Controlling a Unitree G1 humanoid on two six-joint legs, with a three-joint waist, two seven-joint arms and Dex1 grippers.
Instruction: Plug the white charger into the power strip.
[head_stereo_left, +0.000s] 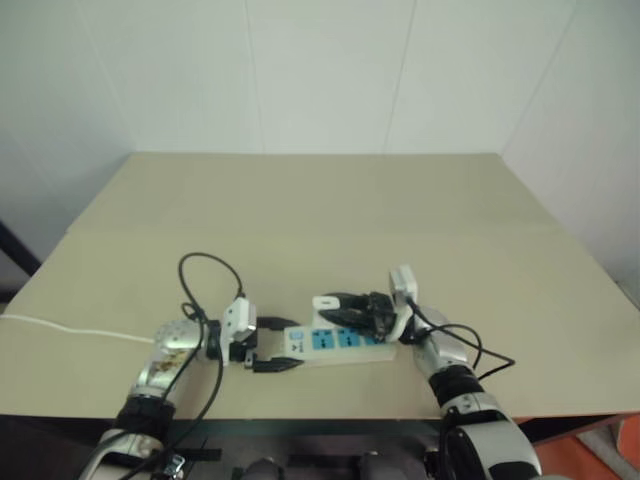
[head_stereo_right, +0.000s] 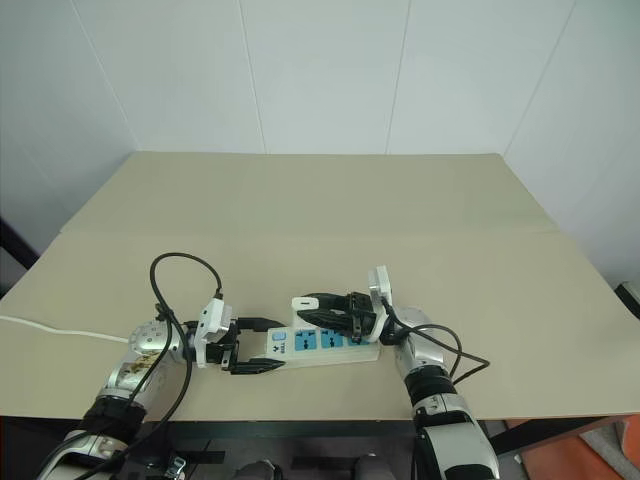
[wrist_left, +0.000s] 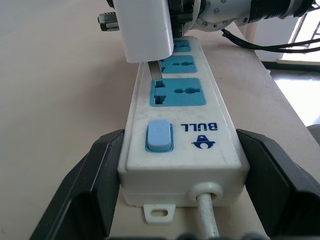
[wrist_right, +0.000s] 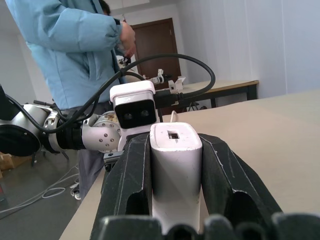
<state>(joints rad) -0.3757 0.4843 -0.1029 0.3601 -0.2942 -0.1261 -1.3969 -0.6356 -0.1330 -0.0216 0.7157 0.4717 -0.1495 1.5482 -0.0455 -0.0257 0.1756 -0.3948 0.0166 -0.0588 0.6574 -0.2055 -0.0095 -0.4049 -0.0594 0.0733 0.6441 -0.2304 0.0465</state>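
White plastic marks both task pieces. From the head views, the long white rectangular power strip with three blue sockets (head_stereo_right: 318, 342) lies near the table's front edge, its long axis running left to right. The left gripper (head_stereo_right: 252, 345) pinches the strip's left, switch end between its two black fingers. The right gripper (head_stereo_right: 330, 311) reaches in from the right over the sockets, so that arm is the one nearer the plugging point.

At the left wrist, black fingers (wrist_left: 90, 190) press both sides of the strip's cord end beside the blue switch (wrist_left: 159, 136). The small white rounded cube-shaped charger (wrist_left: 145, 27) hangs just above the strip, one metal prong (wrist_left: 155, 70) pointing down near the first socket's left slot; whether its tip is already in the slot I cannot quite tell.

At the right wrist, both black fingers (wrist_right: 132, 185) are clamped on the charger's sides. A person in a light blue jacket (wrist_right: 75, 45) stands beside the table.

The move ahead likely needs the prong aligned straight down into the slot.
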